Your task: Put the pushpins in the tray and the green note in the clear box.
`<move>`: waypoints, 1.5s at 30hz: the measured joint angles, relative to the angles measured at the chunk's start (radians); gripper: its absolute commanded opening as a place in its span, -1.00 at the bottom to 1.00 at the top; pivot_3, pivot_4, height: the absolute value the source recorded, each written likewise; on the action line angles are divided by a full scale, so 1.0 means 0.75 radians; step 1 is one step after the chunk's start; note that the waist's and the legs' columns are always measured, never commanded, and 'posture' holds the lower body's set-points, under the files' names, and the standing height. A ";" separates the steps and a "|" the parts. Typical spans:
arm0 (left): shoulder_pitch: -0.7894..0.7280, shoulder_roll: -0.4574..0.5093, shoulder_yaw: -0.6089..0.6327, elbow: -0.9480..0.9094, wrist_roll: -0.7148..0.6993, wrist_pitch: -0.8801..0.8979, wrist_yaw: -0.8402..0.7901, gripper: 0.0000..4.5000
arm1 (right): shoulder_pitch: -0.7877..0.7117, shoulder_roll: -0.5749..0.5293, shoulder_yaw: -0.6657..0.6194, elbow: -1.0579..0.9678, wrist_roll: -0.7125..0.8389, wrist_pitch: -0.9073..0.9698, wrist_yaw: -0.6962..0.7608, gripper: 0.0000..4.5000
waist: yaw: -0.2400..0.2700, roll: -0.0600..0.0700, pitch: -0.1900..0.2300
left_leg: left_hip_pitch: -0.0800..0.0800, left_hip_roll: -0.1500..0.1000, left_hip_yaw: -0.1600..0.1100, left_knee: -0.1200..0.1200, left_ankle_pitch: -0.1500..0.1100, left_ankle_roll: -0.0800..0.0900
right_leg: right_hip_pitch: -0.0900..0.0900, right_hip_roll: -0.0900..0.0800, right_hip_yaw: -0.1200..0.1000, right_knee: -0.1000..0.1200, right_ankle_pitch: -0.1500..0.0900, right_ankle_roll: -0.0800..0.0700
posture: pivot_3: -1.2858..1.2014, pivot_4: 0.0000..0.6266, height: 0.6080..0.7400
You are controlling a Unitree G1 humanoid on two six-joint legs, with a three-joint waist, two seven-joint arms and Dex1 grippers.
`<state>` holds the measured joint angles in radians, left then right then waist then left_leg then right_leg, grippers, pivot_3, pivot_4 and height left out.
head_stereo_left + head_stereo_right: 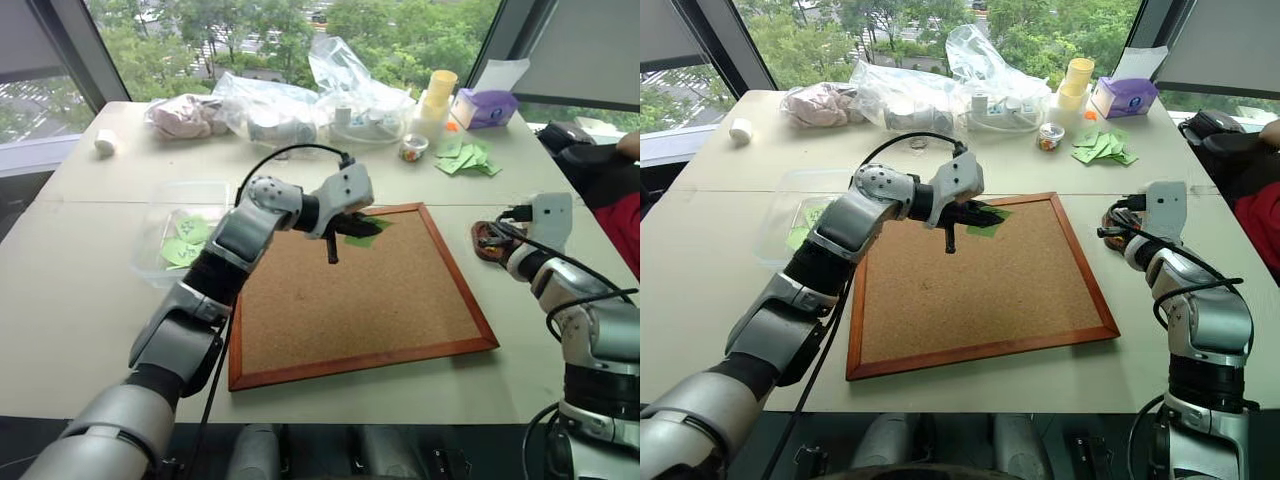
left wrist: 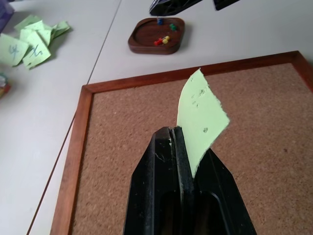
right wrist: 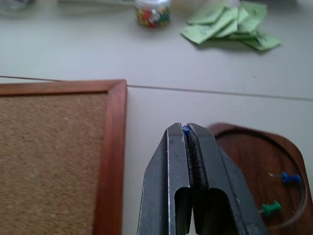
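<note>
While the left gripper pinched the green note by one edge above the corkboard, the slip stood free of the cork, ready to carry toward the clear box well off to its left. Beyond it, the right gripper was clamped on a blue pushpin just beside the tray, probably so it could drop among the pushpins already there.

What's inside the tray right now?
The tray holds loose pushpins: red, yellow, green and blue heads show. The right gripper hangs beside its rim, shut on a blue pin; its fingers cover the tray's left edge.
</note>
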<state>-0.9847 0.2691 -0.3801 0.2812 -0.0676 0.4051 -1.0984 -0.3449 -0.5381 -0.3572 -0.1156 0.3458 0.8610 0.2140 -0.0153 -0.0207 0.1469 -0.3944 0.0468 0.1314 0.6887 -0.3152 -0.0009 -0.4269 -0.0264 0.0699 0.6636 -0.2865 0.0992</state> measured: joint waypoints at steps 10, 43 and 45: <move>0.072 0.004 -0.017 -0.064 0.022 0.039 0.033 -1.00 | -0.092 -0.020 0.002 0.388 -0.090 -0.191 0.006 -0.36 | -0.007 0.001 0.000 | 0.001 0.001 0.001 -0.001 0.000 0.000 | 0.000 0.001 0.002 0.000 0.000 0.000 | 0.03 -0.52 0.97; 0.130 0.025 0.309 -0.280 -0.155 0.398 0.292 -1.00 | 0.004 -0.153 0.046 -0.030 0.085 -0.245 0.319 0.97 | -0.015 0.006 0.002 | 0.002 0.003 0.001 -0.001 0.000 -0.001 | -0.001 0.001 0.002 0.002 0.000 0.001 | 0.03 -0.52 0.97; 0.131 0.077 0.415 -0.358 -0.159 0.525 0.412 -1.00 | 0.005 -0.184 0.086 -0.183 0.168 -0.203 0.426 0.97 | -0.025 0.005 0.002 | 0.002 0.003 -0.001 -0.002 0.001 -0.001 | 0.000 0.002 0.002 0.002 0.000 0.001 | 0.03 -0.52 0.97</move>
<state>-0.8867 0.3268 -0.0686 0.0130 -0.1868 0.7987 -0.7897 -0.3409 -0.6759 -0.2924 -0.2530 0.4721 0.7085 0.5334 -0.0342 -0.0167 0.1486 -0.3926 0.0492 0.1308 0.6871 -0.3148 -0.0017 -0.4271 -0.0251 0.0711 0.6651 -0.2863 0.0996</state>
